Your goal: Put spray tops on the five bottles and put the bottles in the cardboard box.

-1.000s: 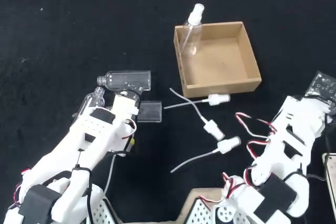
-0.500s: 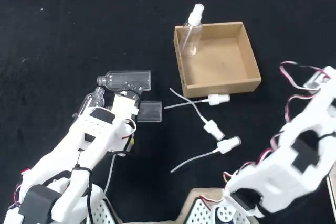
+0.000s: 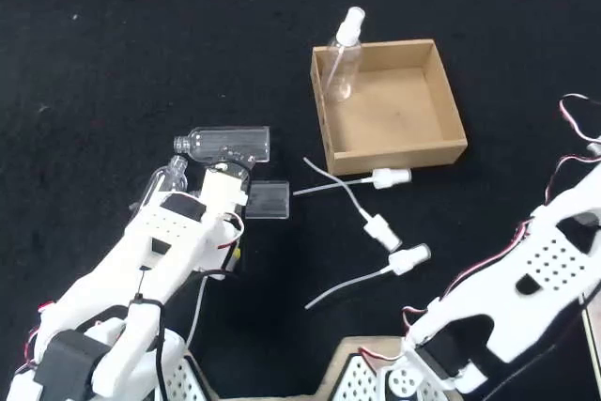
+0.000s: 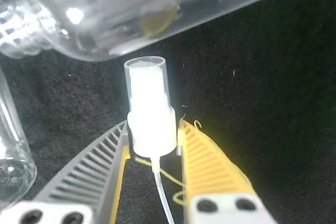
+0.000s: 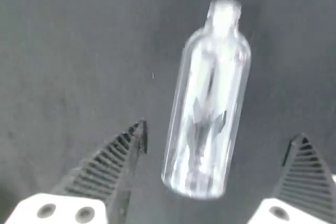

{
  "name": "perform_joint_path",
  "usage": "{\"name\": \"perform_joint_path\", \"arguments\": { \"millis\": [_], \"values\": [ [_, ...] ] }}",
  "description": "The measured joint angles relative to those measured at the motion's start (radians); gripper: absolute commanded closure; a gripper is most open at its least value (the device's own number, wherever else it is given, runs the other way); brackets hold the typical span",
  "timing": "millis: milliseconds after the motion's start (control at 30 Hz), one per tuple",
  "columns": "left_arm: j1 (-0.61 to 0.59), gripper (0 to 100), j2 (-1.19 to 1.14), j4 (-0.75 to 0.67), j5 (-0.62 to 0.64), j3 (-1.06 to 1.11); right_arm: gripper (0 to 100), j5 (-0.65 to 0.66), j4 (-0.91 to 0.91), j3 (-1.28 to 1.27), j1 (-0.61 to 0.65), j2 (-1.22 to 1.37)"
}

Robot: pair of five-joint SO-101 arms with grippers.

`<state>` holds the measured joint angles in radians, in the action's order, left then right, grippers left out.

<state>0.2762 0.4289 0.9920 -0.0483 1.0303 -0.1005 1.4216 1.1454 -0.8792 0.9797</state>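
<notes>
Black cloth surface (image 3: 113, 63) seen from the high view, with an open brown cardboard box (image 3: 394, 155) at upper centre-right. One clear plastic bottle fitted with a white spray top (image 3: 343, 68) stands in the box's upper-left corner, long axis near vertical and nozzle up. A second clear uncapped bottle (image 3: 230, 144) lies at left centre, long axis horizontal and neck toward the frame's left. Three loose white spray tops with thin dip tubes (image 3: 390, 177) (image 3: 380, 229) (image 3: 410, 257) lie below the box, heads to the right and tubes trailing left.

The left end effector (image 4: 153, 129) sits just below the lying bottle, pinching a white spray top with a clear cap (image 4: 149, 108), its cap toward that bottle and its tube running back between the fingers.

The right end effector (image 5: 219, 134) is spread wide over another clear uncapped bottle (image 5: 207, 103) lying on the surface, neck pointing away from the wrist, with neither finger touching it.

Compared with one second earlier, the white right arm (image 3: 545, 269) has swung out to the frame's right edge. The left arm and all bottles are unchanged.
</notes>
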Motion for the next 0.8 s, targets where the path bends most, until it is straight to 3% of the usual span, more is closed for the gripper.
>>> {"name": "perform_joint_path", "arguments": {
  "millis": [233,467,533,667,800],
  "values": [
    [0.000,92,0.000,0.000,0.000,0.000,61.0,-0.052,0.014,0.400,0.000,0.284],
    [0.000,92,0.000,-0.002,0.000,0.008,61.3,-0.086,-0.089,0.448,-0.018,0.385],
    [0.000,92,0.002,-0.003,0.000,0.009,66.6,-0.086,-0.112,0.433,-0.029,0.397],
    [0.000,92,0.002,-0.003,0.000,0.009,88.9,-0.086,-0.114,0.431,-0.034,0.397],
    [0.000,92,0.002,-0.003,0.000,0.009,87.7,-0.086,-0.087,0.439,-0.035,0.397]
  ]
}}
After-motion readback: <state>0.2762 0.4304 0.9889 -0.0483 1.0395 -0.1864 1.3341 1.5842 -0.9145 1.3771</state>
